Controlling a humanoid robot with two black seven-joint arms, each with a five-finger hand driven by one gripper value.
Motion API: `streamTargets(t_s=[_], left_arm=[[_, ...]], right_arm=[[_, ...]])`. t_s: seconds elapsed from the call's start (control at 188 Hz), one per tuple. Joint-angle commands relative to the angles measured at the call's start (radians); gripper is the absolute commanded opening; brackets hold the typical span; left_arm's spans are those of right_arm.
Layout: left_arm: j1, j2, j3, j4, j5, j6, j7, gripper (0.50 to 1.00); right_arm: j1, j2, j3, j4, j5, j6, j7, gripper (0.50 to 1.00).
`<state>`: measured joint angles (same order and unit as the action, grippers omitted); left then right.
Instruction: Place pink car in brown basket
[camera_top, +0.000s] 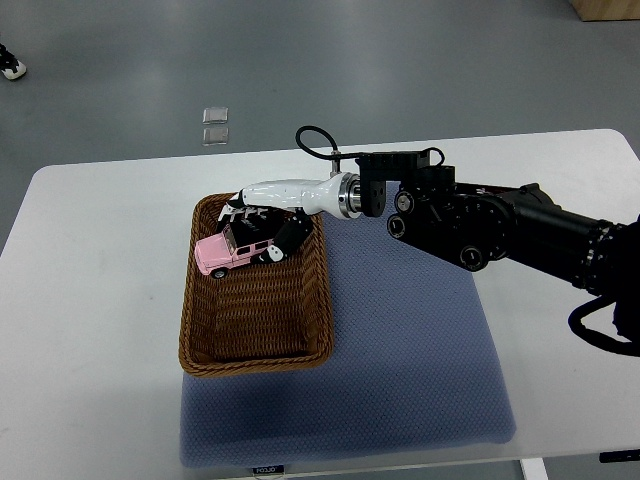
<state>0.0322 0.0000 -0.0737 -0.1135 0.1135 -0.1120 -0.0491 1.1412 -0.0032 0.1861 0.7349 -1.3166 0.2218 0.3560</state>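
A pink toy car (222, 252) sits over the far end of the brown wicker basket (255, 352), which lies at the left edge of the blue mat. My right hand (262, 222) reaches in from the right, white-shelled with black fingers (288, 238) curled around the car's rear and roof. The car is level, nose pointing left. I cannot tell whether it rests on the basket floor or hangs just above it. The left arm does not show.
The blue mat (400, 350) covers the middle of the white table (90, 300). My dark right arm (500, 228) crosses above the mat's far edge. Grey floor lies beyond the table, with two small clear squares (215, 124) on it.
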Motion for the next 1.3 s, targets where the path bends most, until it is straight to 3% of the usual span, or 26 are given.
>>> streamTargets(t_s=[0.0,0.261,0.325,0.341,0.346,0.352,0.357,0.362,0.394,0.474,0.64,0.805,0.943,1.119,1.295], left_arm=[[0.0,0.0,0.0,0.0,0.0,0.0,0.0,1.0],[0.0,0.0,0.0,0.0,0.0,0.0,0.0,1.0],[0.0,0.0,0.0,0.0,0.0,0.0,0.0,1.0],[0.0,0.0,0.0,0.0,0.0,0.0,0.0,1.0],[0.0,0.0,0.0,0.0,0.0,0.0,0.0,1.0],[0.0,0.0,0.0,0.0,0.0,0.0,0.0,1.0],[0.0,0.0,0.0,0.0,0.0,0.0,0.0,1.0],[0.0,0.0,0.0,0.0,0.0,0.0,0.0,1.0],[0.0,0.0,0.0,0.0,0.0,0.0,0.0,1.0],[0.0,0.0,0.0,0.0,0.0,0.0,0.0,1.0],[0.0,0.0,0.0,0.0,0.0,0.0,0.0,1.0],[0.0,0.0,0.0,0.0,0.0,0.0,0.0,1.0],[0.0,0.0,0.0,0.0,0.0,0.0,0.0,1.0],[0.0,0.0,0.0,0.0,0.0,0.0,0.0,1.0],[0.0,0.0,0.0,0.0,0.0,0.0,0.0,1.0]], right_arm=[[-0.014,0.003,-0.002,-0.022,-0.001,-0.005,-0.006,0.5],[-0.04,0.003,-0.023,-0.042,-0.004,-0.005,-0.006,0.502],[-0.043,0.003,-0.022,-0.042,-0.004,-0.005,-0.006,0.599],[-0.044,0.003,-0.022,-0.042,-0.004,-0.007,-0.006,0.662],[-0.044,0.003,-0.022,-0.042,-0.004,-0.007,-0.006,0.662],[-0.044,0.003,-0.022,-0.042,-0.004,-0.007,-0.006,0.7],[-0.044,0.003,-0.022,-0.042,-0.004,-0.007,-0.006,0.701],[-0.046,0.003,-0.022,-0.042,-0.004,-0.009,-0.006,0.741],[-0.047,0.003,-0.02,-0.042,0.0,-0.016,-0.006,0.829],[-0.047,0.003,-0.02,-0.04,0.004,-0.038,-0.005,0.895],[-0.04,0.0,-0.002,-0.039,0.039,-0.018,-0.005,0.895],[-0.032,-0.069,0.038,-0.039,0.26,0.051,-0.012,0.895],[-0.028,-0.144,0.102,-0.039,0.462,0.067,-0.089,0.897],[-0.034,-0.236,0.133,-0.042,0.776,0.129,-0.246,0.899],[-0.066,-0.278,0.135,-0.071,0.993,0.16,-0.27,0.899]])
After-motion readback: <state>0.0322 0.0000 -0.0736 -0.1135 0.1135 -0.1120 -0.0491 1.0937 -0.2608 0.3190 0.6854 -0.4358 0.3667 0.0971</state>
